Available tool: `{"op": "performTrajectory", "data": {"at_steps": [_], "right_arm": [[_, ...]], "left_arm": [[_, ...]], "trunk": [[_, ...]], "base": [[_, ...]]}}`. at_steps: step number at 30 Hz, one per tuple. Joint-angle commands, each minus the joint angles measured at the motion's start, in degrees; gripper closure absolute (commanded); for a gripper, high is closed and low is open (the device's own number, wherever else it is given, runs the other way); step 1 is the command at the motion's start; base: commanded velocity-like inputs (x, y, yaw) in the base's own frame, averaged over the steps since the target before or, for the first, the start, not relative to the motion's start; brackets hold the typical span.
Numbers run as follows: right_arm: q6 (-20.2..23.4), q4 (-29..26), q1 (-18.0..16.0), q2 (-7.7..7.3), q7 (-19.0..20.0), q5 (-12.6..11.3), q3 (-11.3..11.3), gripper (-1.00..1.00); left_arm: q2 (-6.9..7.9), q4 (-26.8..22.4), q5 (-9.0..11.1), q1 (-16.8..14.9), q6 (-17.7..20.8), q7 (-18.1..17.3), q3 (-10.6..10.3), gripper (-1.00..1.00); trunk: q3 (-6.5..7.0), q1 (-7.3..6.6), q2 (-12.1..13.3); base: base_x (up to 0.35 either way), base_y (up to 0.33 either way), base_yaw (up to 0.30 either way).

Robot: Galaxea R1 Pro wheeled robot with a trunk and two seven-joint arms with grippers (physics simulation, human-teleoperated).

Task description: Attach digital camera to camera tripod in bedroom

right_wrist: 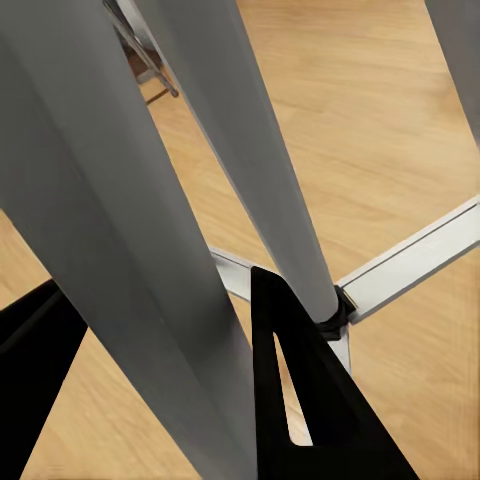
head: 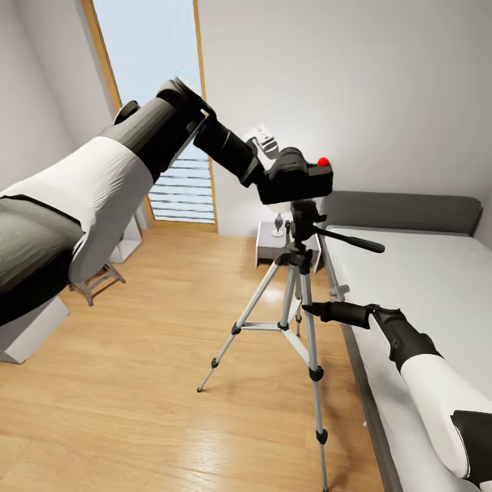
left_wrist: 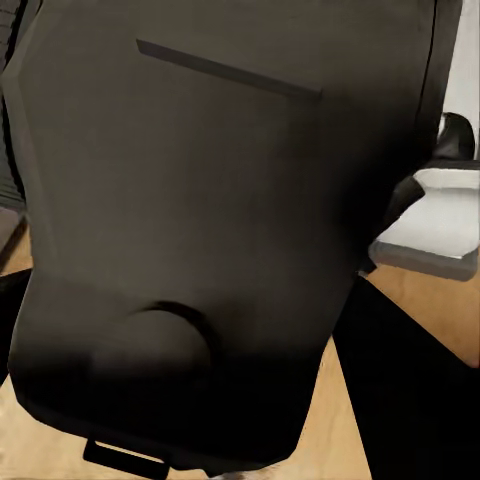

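Note:
The digital camera [head: 301, 179], black and boxy with a red dot on top, is held by my left gripper [head: 270, 174], which is shut on it. Its base is right at the black head of the camera tripod [head: 301, 266]; I cannot tell whether they touch. The camera's dark body [left_wrist: 200, 200] is close up in the left wrist view. The tripod's long handle [head: 348, 239] points right towards the bed. Lower down, my right gripper [head: 311, 311] is shut on a silver tripod leg [right_wrist: 130, 250], with a black finger [right_wrist: 300, 400] pressed against each side of it.
The tripod stands on light wood floor [head: 150, 355] beside a bed [head: 424, 287] with a grey headboard at the right. A tall wood-framed window [head: 157, 102] is at the back left, a white nightstand [head: 273, 242] behind the tripod, and white shelves [head: 27, 328] and a small stool [head: 99, 280] at the left.

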Motion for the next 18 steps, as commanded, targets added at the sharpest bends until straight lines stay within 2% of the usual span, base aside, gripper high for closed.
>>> {"op": "performTrajectory", "data": {"at_steps": [1, 6, 10, 14, 18], "right_arm": [[0.42, 0.81, -0.03, 0.00, 0.26, 2.03, 0.09, 1.00], [0.39, 0.81, -0.03, -0.02, 0.26, 2.03, 0.09, 1.00], [0.40, 0.81, -0.03, -0.02, 0.26, 2.03, 0.09, 1.00], [0.41, 0.81, -0.03, 0.02, 0.26, 2.51, 0.09, 1.00], [0.36, 0.81, -0.03, 0.06, 0.26, 3.25, 0.09, 1.00]], "left_arm": [[-0.06, -0.05, -0.30, -0.06, 0.73, 0.29, 0.09, 1.00], [-0.06, -0.75, 0.16, -0.06, 5.74, 6.29, 0.18, 1.00], [-0.06, -3.50, 0.64, -0.06, 7.85, 7.68, 0.30, 1.00], [-0.06, -4.53, 1.20, -0.06, 8.28, 7.96, 0.44, 1.00], [-0.06, -4.86, 2.96, -0.06, 8.36, 8.05, 0.61, 1.00]], "trunk": [[-0.11, 0.03, -0.09], [-0.11, 0.03, -0.09], [-0.11, 0.03, -0.09], [-0.11, 0.03, -0.09], [-0.11, 0.03, -0.09]], "base": [[0.000, 0.000, 0.000], [0.000, 0.000, 0.000], [0.000, 0.000, 0.000], [0.000, 0.000, 0.000], [0.000, 0.000, 0.000]]}}
